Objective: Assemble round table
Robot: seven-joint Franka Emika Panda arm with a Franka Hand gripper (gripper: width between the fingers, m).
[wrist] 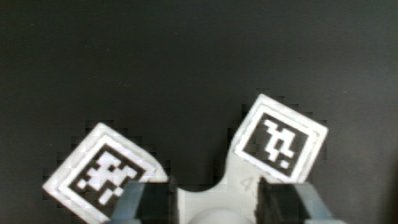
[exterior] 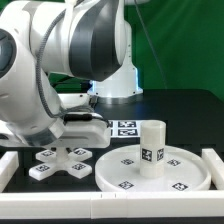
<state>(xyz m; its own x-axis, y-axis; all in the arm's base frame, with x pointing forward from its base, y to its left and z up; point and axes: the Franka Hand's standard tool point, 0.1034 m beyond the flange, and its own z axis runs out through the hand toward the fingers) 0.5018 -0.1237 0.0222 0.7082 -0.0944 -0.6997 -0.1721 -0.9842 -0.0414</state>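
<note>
The cross-shaped base (exterior: 45,170) lies flat on the black table at the exterior view's left. My gripper (exterior: 62,143) comes down on it from above. In the wrist view my gripper (wrist: 217,203) is shut on the base's white middle part. Two tagged arms of the base (wrist: 281,135) spread away beyond the grey fingers (wrist: 151,205). The round disc (exterior: 110,172) lies flat to the base's right in the exterior view. The short cylindrical leg (exterior: 152,143) stands upright on the disc, apart from my gripper.
The marker board (exterior: 122,127) lies behind the base and disc. A white border rail (exterior: 212,165) runs along the exterior view's right side and along the front edge. My arm's bulky links fill the exterior view's upper left.
</note>
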